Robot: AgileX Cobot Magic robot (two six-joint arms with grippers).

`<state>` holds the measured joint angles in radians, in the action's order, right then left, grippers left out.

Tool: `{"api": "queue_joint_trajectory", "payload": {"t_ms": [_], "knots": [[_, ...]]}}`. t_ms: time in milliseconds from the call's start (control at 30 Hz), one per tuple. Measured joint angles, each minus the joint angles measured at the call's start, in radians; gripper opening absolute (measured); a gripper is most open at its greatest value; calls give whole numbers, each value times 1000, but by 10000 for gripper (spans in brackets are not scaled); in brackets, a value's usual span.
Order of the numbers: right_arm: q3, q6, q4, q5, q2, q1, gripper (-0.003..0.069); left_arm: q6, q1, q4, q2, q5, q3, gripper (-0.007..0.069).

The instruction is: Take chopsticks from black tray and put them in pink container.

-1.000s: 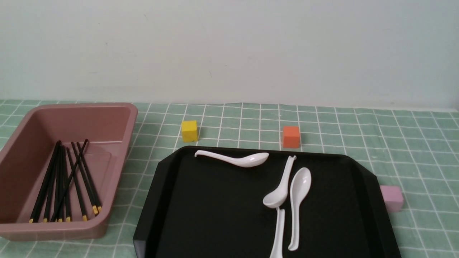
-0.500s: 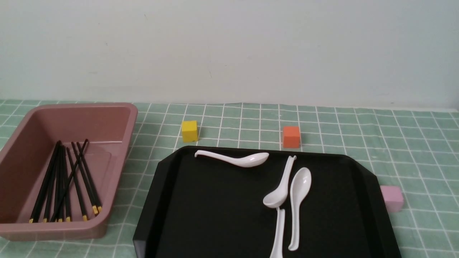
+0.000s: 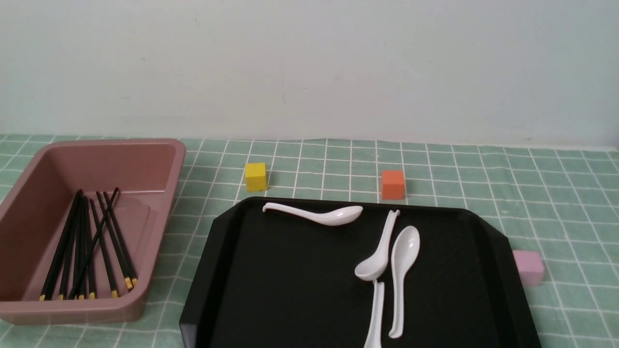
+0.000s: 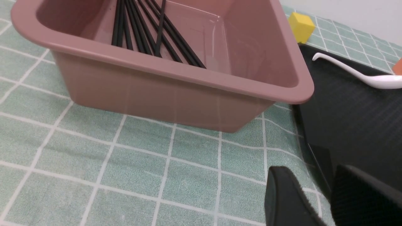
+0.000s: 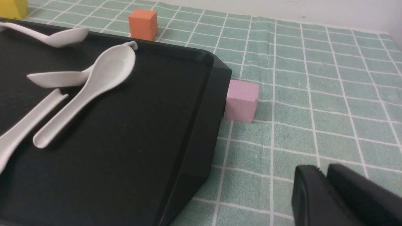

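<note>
Several black chopsticks (image 3: 84, 246) with yellow ends lie bunched inside the pink container (image 3: 181, 154) at the left of the table. No chopstick shows on the black tray (image 3: 290, 290), which holds only white spoons. Neither gripper shows in the front view. In the left wrist view my left gripper (image 4: 314, 175) hangs over the cloth at the black tray's (image 4: 355, 119) near left corner. It is a little open and empty, short of the pink container (image 4: 176, 94) and the chopsticks (image 4: 147, 31). My right gripper (image 5: 323, 169) is shut and empty over the cloth, right of the black tray (image 5: 141, 131).
Several white soup spoons (image 3: 404, 270) lie on the tray's far and right parts. A yellow cube (image 3: 255, 176) and an orange cube (image 3: 392, 184) stand beyond the tray. A pale pink cube (image 3: 528, 267) sits against the tray's right rim. A green checked cloth (image 3: 556, 193) covers the table.
</note>
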<state>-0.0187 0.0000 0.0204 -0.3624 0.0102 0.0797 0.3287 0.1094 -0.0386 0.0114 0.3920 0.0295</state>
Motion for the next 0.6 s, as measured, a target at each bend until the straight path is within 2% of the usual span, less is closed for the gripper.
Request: {"api": "queue_joint_trajectory", "payload": {"t_ms": [600], "knots": [[0,0,0,-1,0,0,122,0,0,1,0,0,0,239]]}}
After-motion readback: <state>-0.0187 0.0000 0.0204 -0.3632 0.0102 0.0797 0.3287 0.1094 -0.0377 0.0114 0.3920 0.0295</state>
